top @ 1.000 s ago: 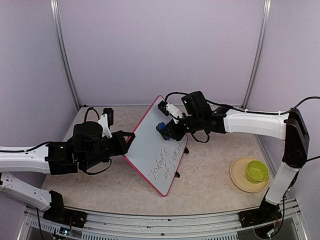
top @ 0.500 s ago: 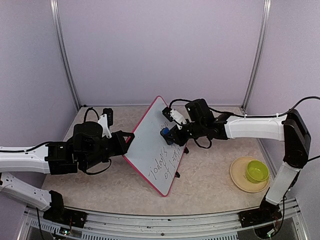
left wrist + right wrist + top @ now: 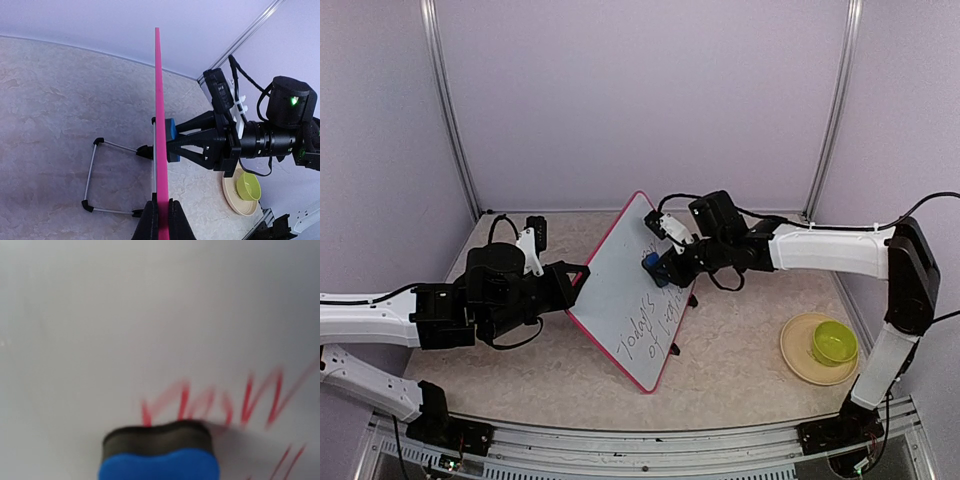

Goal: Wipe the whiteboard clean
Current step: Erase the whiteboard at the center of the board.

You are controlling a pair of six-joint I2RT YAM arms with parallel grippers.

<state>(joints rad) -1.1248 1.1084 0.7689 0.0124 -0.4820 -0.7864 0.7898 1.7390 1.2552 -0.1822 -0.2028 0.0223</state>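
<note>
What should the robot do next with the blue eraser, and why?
Probably slide the blue eraser across the writing just beyond its felt edge. The right gripper presses it to the whiteboard, that writing is unerased, and the left gripper steadies the rim.

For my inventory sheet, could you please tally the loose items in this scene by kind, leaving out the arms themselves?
whiteboard: 1
eraser: 1
bowl: 1
plate: 1
Total: 4

eraser (image 3: 653, 267) against whiteboard (image 3: 618, 295), bowl (image 3: 834, 343) on plate (image 3: 797, 358)
</note>
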